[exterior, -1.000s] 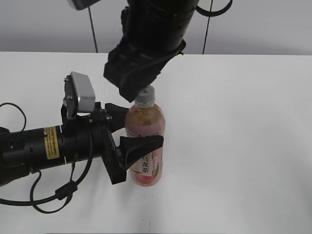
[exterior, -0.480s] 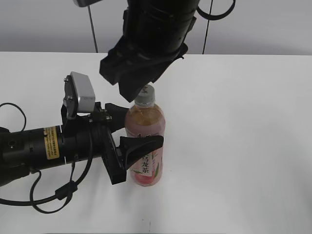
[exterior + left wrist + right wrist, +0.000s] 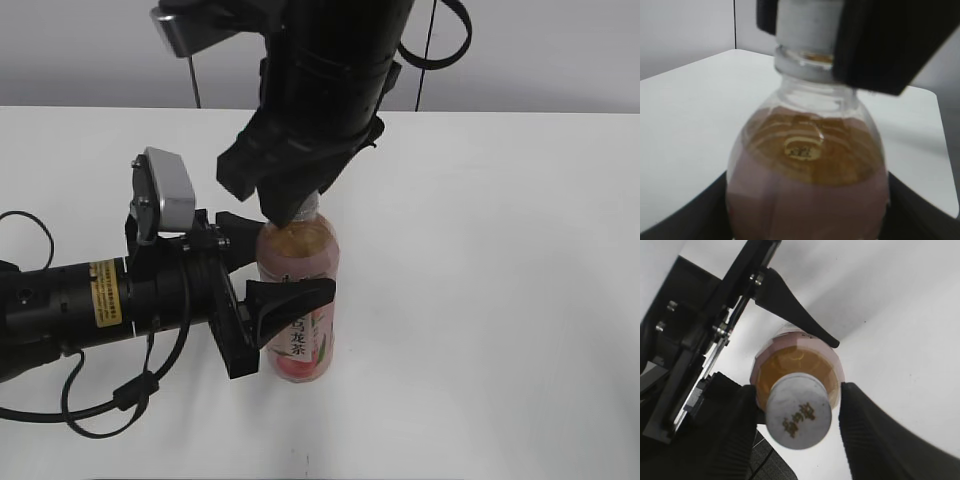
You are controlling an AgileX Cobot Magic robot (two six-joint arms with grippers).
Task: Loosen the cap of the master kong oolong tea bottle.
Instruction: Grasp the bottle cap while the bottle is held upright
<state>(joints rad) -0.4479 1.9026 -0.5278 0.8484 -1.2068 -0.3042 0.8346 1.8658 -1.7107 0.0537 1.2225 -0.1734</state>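
Note:
The master kong oolong tea bottle [image 3: 300, 270] stands upright on the white table, pink label toward the camera. My left gripper [image 3: 275, 262] is shut on its body from the left; its jaws show at both bottom corners of the left wrist view [image 3: 807, 222] beside the bottle [image 3: 805, 165]. My right gripper [image 3: 290, 205] hangs straight over the top and hides part of the cap in the exterior view. In the right wrist view the white cap [image 3: 798, 412] with its dark logo sits between the open fingers [image 3: 799, 395], with small gaps on both sides. The cap [image 3: 807, 25] also shows in the left wrist view.
The white table [image 3: 500, 300] stretches to the right and front of the bottle. My left arm [image 3: 90, 305] lies across the left side with its cable looping near the front edge. A grey wall stands behind the table.
My right gripper has come down over the bottle top and now hides part of the cap in the exterior view. The left gripper and the bottle have not moved.

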